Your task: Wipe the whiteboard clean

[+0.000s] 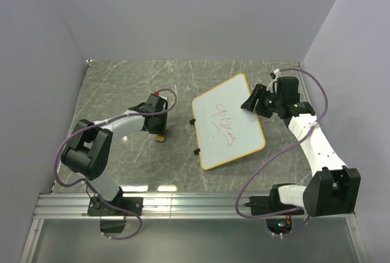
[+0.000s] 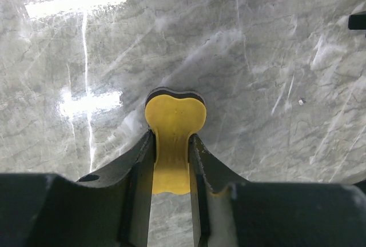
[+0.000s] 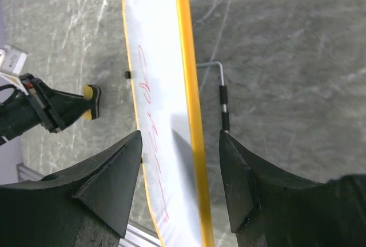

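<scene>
Left jaws: closed on the narrow waist of the yellow eraser point(image 2: 173, 122). Its wide end sticks out past the fingertips, with a dark layer showing along the far rim.
Right jaws: open, the two fingers point(image 3: 108, 184) spread wide with nothing clamped between them.
Whiteboard point(image 1: 244, 126): stands tilted on the table point(image 1: 122, 86), right of centre and turned diagonally, with an orange-yellow frame all round.
Whiteboard and right jaws: in the right wrist view, the board's right long edge and its frame run up between the two spread fingers. I cannot tell whether either finger touches the frame. From above, these jaws sit over the far part of that same edge.
Whiteboard and left jaws: apart. The eraser sits off the board's left long edge, with bare table between them.
Marks: red scribbles point(image 1: 222, 123) run lengthwise down the middle of the board.
Clips: two small black clips point(image 1: 192, 120) sit on the left long edge, facing the eraser.
Rod: a thin bent metal rod with a black sleeve point(image 3: 224, 101) is behind the raised board, hidden from above.
Eraser and table: the eraser points down at the table. Whether it touches cannot be told.
</scene>
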`<move>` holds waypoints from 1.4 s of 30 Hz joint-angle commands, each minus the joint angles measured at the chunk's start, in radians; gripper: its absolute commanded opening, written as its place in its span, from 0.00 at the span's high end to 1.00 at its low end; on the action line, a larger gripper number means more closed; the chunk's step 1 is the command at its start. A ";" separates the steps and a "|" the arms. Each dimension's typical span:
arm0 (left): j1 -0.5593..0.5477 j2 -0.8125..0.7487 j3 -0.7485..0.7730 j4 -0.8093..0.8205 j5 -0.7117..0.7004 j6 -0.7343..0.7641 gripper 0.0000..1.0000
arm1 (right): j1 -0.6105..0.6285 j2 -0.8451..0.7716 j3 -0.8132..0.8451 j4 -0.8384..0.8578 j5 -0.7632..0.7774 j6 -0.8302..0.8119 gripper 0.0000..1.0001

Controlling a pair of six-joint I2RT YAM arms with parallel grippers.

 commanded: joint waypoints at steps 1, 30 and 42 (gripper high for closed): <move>-0.013 0.033 0.020 -0.027 0.018 -0.007 1.00 | -0.012 0.034 0.033 0.100 -0.068 0.002 0.36; -0.286 0.066 0.465 0.025 0.410 -0.111 1.00 | -0.041 -0.039 -0.208 0.212 -0.080 0.140 1.00; -0.369 0.254 0.593 0.102 0.465 -0.160 1.00 | -0.040 -0.059 -0.211 0.188 -0.085 0.136 1.00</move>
